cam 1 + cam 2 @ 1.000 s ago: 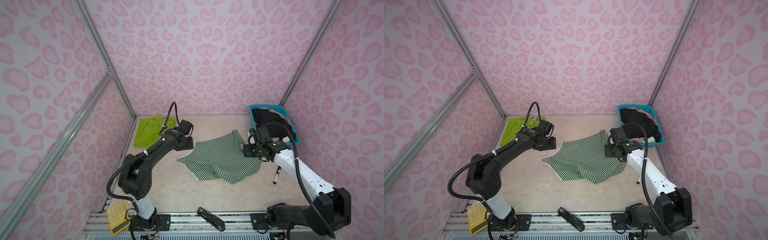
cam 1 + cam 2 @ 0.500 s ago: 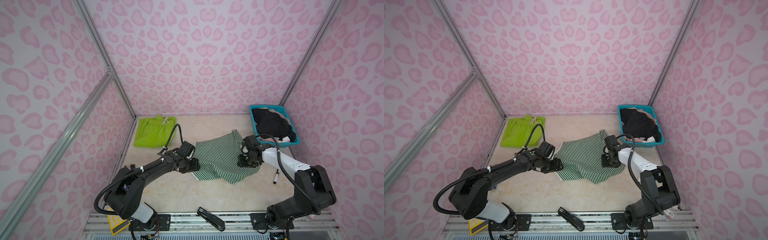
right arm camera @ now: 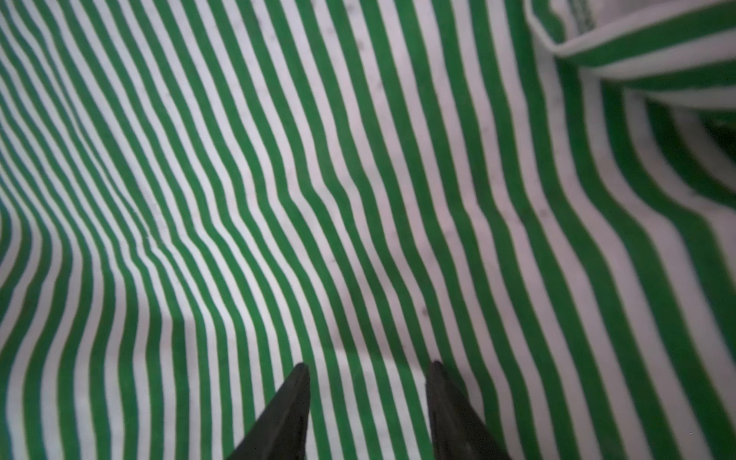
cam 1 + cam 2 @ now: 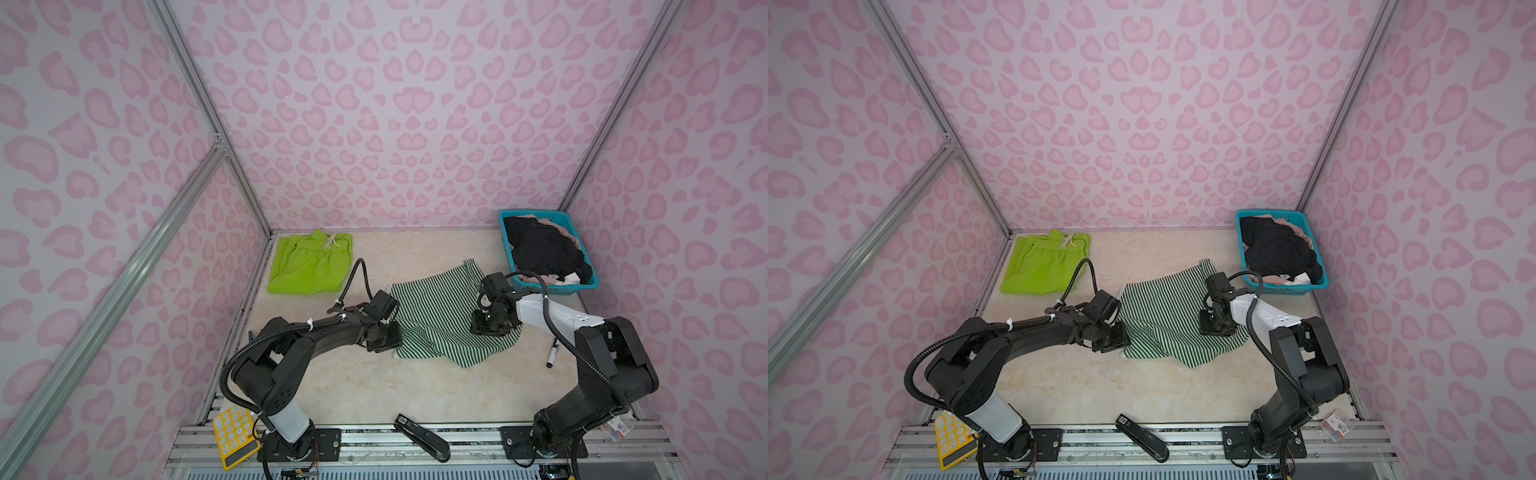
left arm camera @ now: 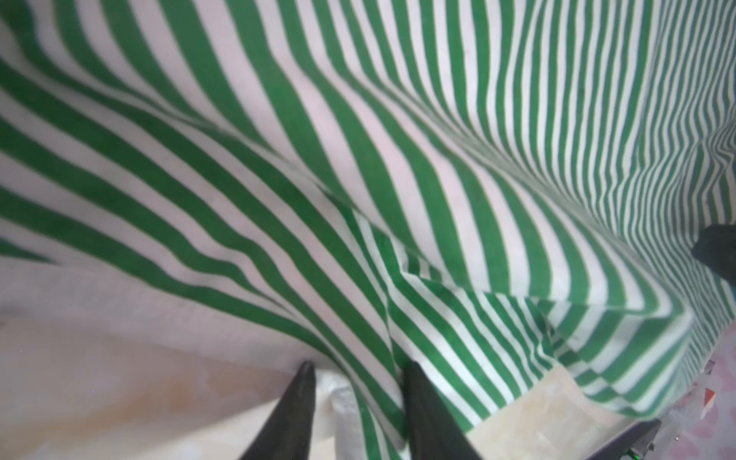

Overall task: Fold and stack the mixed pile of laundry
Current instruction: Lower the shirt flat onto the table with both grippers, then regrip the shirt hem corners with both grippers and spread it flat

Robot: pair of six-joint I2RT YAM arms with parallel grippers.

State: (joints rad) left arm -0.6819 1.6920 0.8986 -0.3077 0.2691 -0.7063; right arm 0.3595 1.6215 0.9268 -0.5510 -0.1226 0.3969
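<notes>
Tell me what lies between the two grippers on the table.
In both top views, only the striped top spans the stretch from the left gripper to the right gripper.

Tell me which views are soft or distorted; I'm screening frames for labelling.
Both top views: sharp, wide-angle bent frame rails, dim corners. Left wrist view: striped top smeared at near left, crisper toward the fold. Right wrist view: cloth mildly soft throughout, fingertips dark and featureless.

Robot test booth: pink-patterned walls (image 4: 395, 104), aluminium framing (image 4: 183, 75).
</notes>
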